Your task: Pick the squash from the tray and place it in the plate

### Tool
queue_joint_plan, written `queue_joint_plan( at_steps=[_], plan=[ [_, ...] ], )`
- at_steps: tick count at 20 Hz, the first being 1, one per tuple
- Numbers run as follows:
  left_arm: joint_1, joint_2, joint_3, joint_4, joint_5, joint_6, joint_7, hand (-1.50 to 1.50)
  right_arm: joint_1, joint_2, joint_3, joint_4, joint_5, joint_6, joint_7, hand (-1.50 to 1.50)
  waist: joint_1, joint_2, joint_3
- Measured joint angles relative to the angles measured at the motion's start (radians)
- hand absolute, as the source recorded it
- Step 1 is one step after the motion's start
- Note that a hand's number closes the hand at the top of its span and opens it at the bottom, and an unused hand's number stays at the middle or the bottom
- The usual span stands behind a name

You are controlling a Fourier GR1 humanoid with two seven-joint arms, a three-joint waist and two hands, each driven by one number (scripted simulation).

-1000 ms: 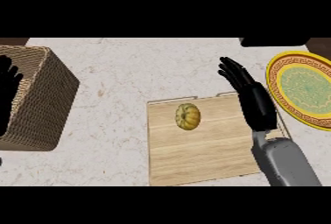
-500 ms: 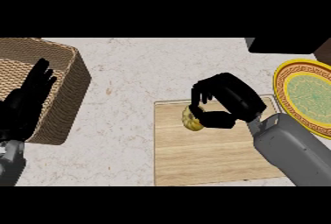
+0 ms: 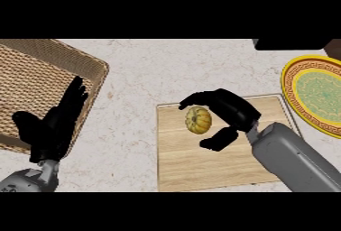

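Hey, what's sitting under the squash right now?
The squash lies on the wooden tray. The right robot hand curls round it and hides the tray just beside it.

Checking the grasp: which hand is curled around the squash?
The right hand, curled round the squash over the wooden tray; the left hand rests open.

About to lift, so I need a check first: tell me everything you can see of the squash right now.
The squash is small, rounded and yellow-orange, with darker ribs running lengthwise, so it looks like a little pumpkin. It lies on the pale wooden tray, in the tray's upper half, left of the yellow-rimmed plate and apart from it. The right hand curls round it: fingers arch over its top and right side, the thumb sits just below. It has not left the tray.
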Motion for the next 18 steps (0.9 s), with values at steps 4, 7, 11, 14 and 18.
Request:
queue_joint_plan(
  at_steps=[4, 7, 11, 14, 18],
  plan=[
    [0.017, -0.034, -0.036, -0.008, -0.020, 0.023, 0.012, 0.00, -0.086, -0.044, 0.078, 0.002, 0.098, 0.087, 0.043, -1.50, 0.001, -0.003, -0.004],
    [0.028, -0.051, -0.054, -0.009, -0.027, 0.032, 0.016, 0.00, -0.160, -0.059, 0.130, -0.007, 0.175, 0.147, 0.102, -1.50, 0.000, -0.005, -0.007],
    [0.044, -0.077, -0.083, -0.008, -0.043, 0.047, 0.021, 0.00, -0.270, -0.027, 0.178, 0.012, 0.230, 0.258, 0.205, -1.50, 0.002, -0.004, -0.010],
    [0.055, -0.092, -0.096, -0.004, -0.047, 0.055, 0.022, 0.00, -0.318, -0.005, 0.214, 0.041, 0.245, 0.360, 0.269, -1.50, 0.000, -0.003, -0.012],
    [0.070, -0.097, -0.100, 0.036, -0.068, 0.065, 0.008, 0.00, -0.374, 0.054, 0.237, 0.113, 0.232, 0.502, 0.361, -1.50, 0.000, 0.002, -0.017]
  ],
)
